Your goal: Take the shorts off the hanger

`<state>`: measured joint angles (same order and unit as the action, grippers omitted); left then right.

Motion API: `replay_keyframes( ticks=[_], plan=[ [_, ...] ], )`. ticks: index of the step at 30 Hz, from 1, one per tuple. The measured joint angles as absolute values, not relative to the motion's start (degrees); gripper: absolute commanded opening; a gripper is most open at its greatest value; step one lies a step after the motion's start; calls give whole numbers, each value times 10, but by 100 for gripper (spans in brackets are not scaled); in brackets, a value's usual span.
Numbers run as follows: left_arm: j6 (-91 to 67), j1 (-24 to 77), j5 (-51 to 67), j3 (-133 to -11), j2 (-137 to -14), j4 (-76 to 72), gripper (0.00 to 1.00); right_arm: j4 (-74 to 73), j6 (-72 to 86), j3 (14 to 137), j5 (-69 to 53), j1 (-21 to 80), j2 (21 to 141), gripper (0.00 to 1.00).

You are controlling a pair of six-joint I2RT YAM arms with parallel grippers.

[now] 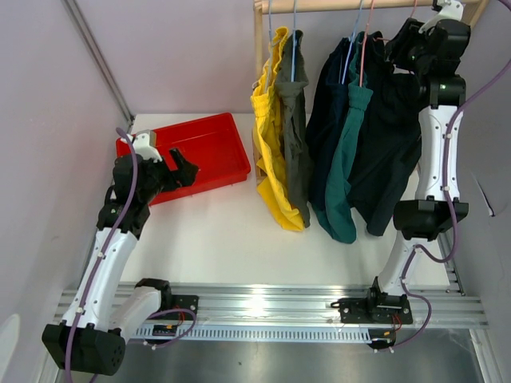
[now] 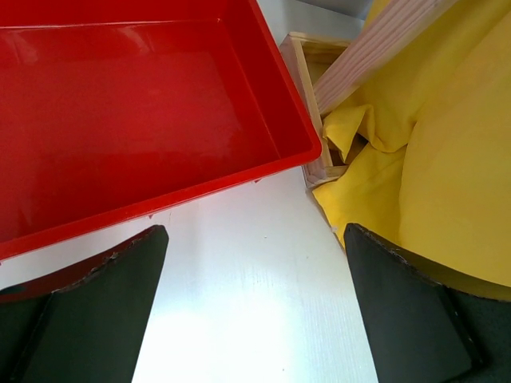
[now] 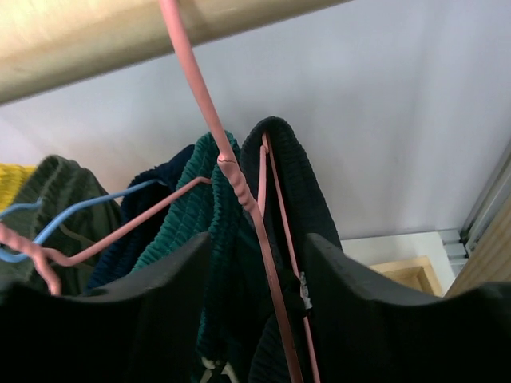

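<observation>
Five shorts hang in a row on wire hangers from the wooden rail (image 1: 327, 6) at the back of the table (image 1: 239, 239). From the left end I see the yellow shorts (image 1: 270, 152), olive-grey shorts (image 1: 297, 136), navy shorts (image 1: 323, 128) and teal shorts (image 1: 349, 159), w/ the black shorts (image 1: 391, 152) at the right end. All five are on their hangers, hems just above the table.

My right arm is up at the rail by the black pair. On the wrist cam the right fingers (image 3: 383, 319) are apart. The pink hanger (image 3: 239, 191) wire runs down btwn them, and the ribbed waists of the teal and black pairs are bunched in the gap. I can't tell whether either finger touches the fabric. A blue hanger (image 3: 80, 211) shows further left, by the navy and olive-grey waists.

My left arm is low on the other side. The left fingers (image 2: 88, 311) are spread wide w/ only bare table under them, just beside a corner of the red tray (image 2: 307, 152). The yellow fabric and the stand post (image 2: 383, 40) are close on the right of that cam.
</observation>
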<state>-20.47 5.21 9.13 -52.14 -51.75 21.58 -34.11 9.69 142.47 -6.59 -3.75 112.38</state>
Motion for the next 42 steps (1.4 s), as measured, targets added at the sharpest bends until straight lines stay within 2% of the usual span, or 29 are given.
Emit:
replay_keyframes(
  ticks=[3, 6, 7, 10, 24, 30, 37, 42],
  plan=[
    [-205, 52, 91, -521, -517, 216, 99, -342, 93, 1426, -65, -35, 1133, 48],
    [-205, 52, 91, -521, -517, 216, 99, -345, 90, 1426, -64, -34, 1134, 30],
    [-205, 52, 91, -521, -517, 215, 99, -346, 90, 1426, -63, -35, 1134, 17],
    [-205, 52, 91, -519, -517, 215, 99, -347, 89, 1426, -65, -35, 1134, 0],
    [-193, 80, 90, -515, -514, 207, 99, -368, 91, 1423, -47, -35, 1100, 0],
    [-168, 180, 73, -556, -514, 210, 99, -378, 88, 1345, -32, -38, 989, 0],
    [-138, 387, 33, -740, -560, 214, 100, -364, 88, 1239, -21, -39, 806, 0],
    [-130, 467, 34, -837, -598, 220, 99, -359, 91, 1196, -22, -39, 748, 0]
  ],
)
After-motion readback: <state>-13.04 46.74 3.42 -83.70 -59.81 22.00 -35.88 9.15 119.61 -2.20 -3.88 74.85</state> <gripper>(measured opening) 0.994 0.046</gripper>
